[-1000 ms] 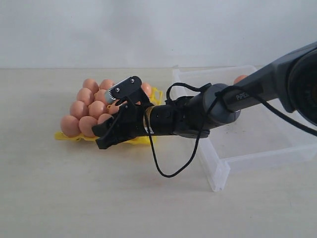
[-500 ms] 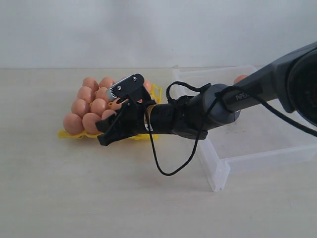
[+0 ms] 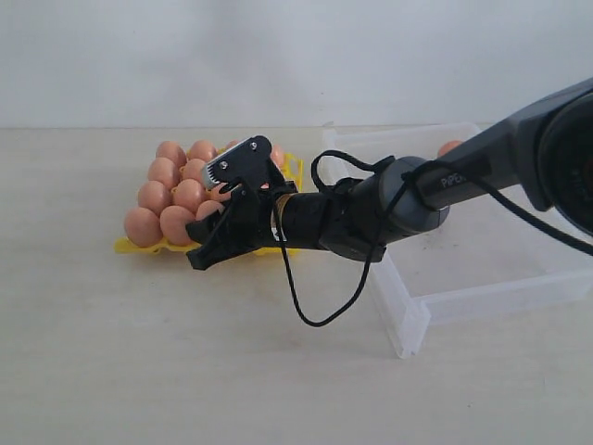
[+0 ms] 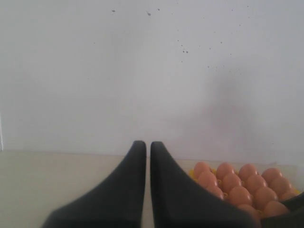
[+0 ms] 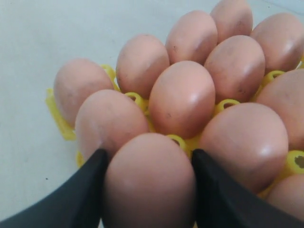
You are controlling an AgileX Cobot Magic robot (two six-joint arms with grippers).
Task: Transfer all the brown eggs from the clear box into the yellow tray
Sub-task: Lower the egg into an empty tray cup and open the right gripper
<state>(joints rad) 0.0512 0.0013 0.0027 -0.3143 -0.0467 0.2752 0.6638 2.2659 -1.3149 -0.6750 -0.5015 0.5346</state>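
Observation:
Several brown eggs [image 3: 172, 196] fill the yellow tray [image 3: 137, 247] left of centre on the table. My right gripper [image 3: 219, 211] is at the tray's near right side, shut on one brown egg [image 5: 149, 183] that its black fingers [image 5: 88, 192] flank on both sides. This egg is low among its neighbours [image 5: 183, 97]. The clear box [image 3: 482, 278] lies to the right under my right arm, with one brown egg [image 3: 449, 146] at its far wall. My left gripper [image 4: 148, 145] is shut and empty, off to the side, with the tray's eggs [image 4: 237, 183] beyond it.
A black cable [image 3: 306, 297] loops down from my right wrist toward the table. The box's near left corner [image 3: 408, 324] stands close to my right forearm. A white wall [image 3: 278, 56] closes the back of the table.
The yellow tray with its eggs has slid a little to the right, and my right gripper has shifted right and slightly up with it, still shut on the egg.

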